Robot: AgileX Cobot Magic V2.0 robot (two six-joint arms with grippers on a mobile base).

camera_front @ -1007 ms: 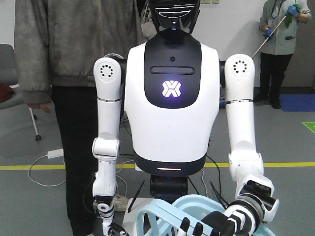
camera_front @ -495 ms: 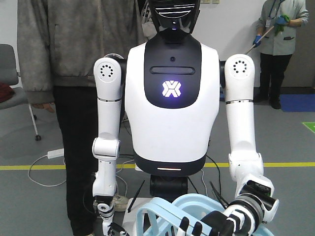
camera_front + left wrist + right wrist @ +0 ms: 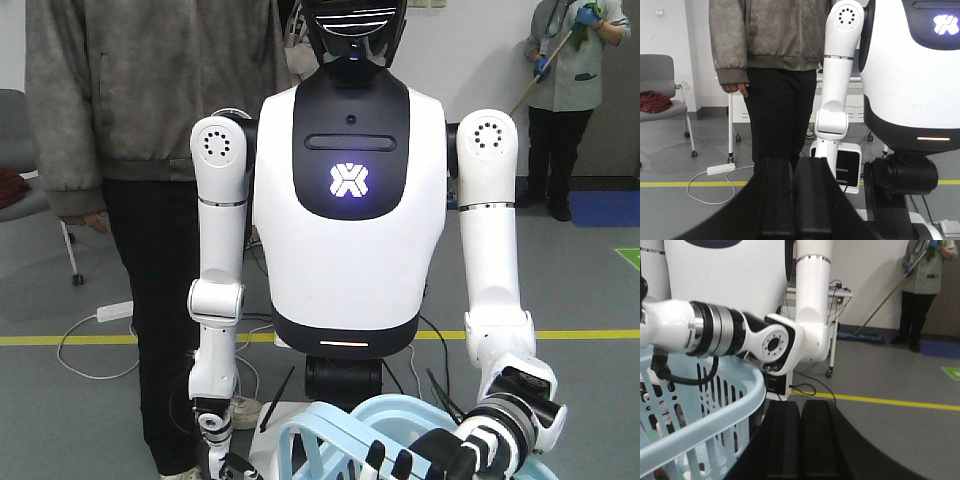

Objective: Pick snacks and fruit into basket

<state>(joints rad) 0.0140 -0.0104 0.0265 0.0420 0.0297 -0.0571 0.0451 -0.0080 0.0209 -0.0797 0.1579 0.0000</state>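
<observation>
Seen from its wrist camera, the left end effector [image 3: 795,200] has its two black fingers pressed together with nothing between them, and it points at a white humanoid robot [image 3: 910,75] standing close in front. The right end effector [image 3: 800,440] is likewise drawn together and empty. Just to its left sits the curved rim of the light blue basket [image 3: 700,420], whose slatted wall fills the lower left corner of that view. What lies inside the basket cannot be made out through the slats, and no snacks or fruit show clearly in any view. The humanoid's forearm [image 3: 715,330], white with black rings, reaches across above the basket rim. In the front-facing view the basket's loop handles rise at the bottom edge, below the humanoid's torso with its glowing emblem. A person in a grey jacket [image 3: 150,100] stands behind the humanoid's hanging arm, and a cleaner with a long mop [image 3: 575,60] stands by the far wall. A yellow line [image 3: 80,340] crosses the grey floor, and a grey chair [image 3: 660,85] stands off to the side.
</observation>
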